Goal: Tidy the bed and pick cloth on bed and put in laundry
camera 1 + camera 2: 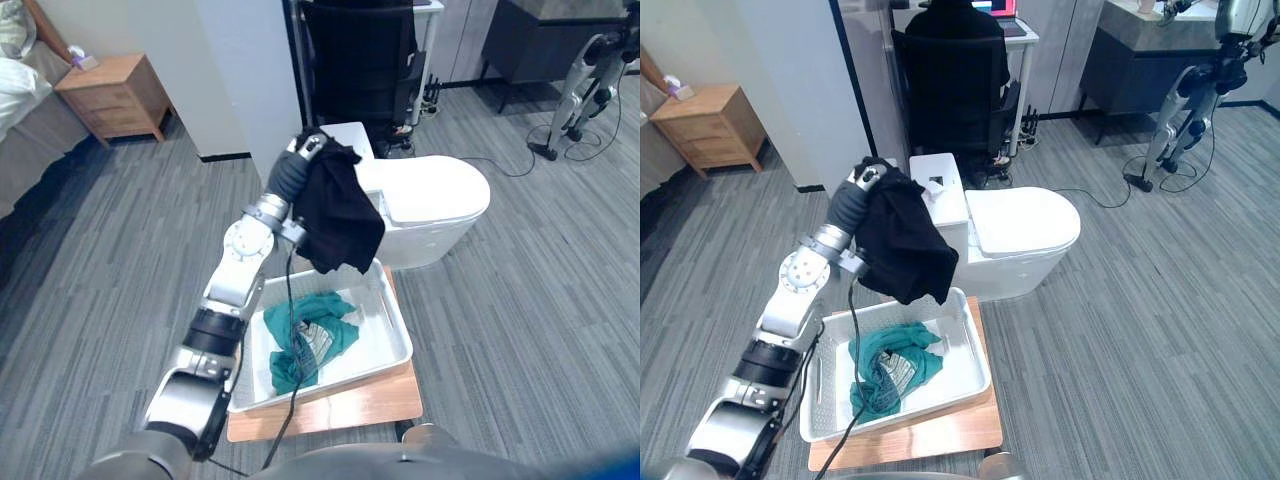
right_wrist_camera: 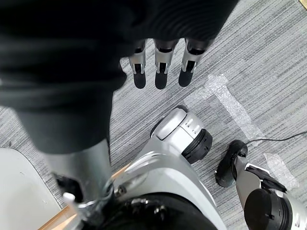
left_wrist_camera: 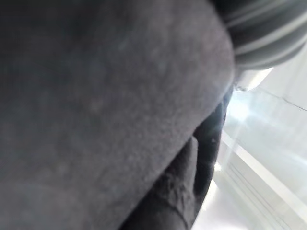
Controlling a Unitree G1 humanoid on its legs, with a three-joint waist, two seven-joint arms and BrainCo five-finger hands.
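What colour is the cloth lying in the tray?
Teal cloth; the left eye view shows it best.

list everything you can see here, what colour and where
black cloth: 1, black, held in the left hand, hanging above the tray
teal cloth: 1, teal, bunched inside the tray
tray: 1, white, on the wooden board
wooden board: 1, light brown, under the tray
toilet: 1, white, lid down, just behind the tray
nightstand: 1, light wood, far left by the bed
bed: 1, pale bedding, far left edge
office chair: 1, black, behind the toilet
cabinet: 1, dark, far right
second robot: 1, grey, standing by the cabinet
left hand: raised, gripping the black cloth
right hand: fingers straight, hanging empty above the carpet
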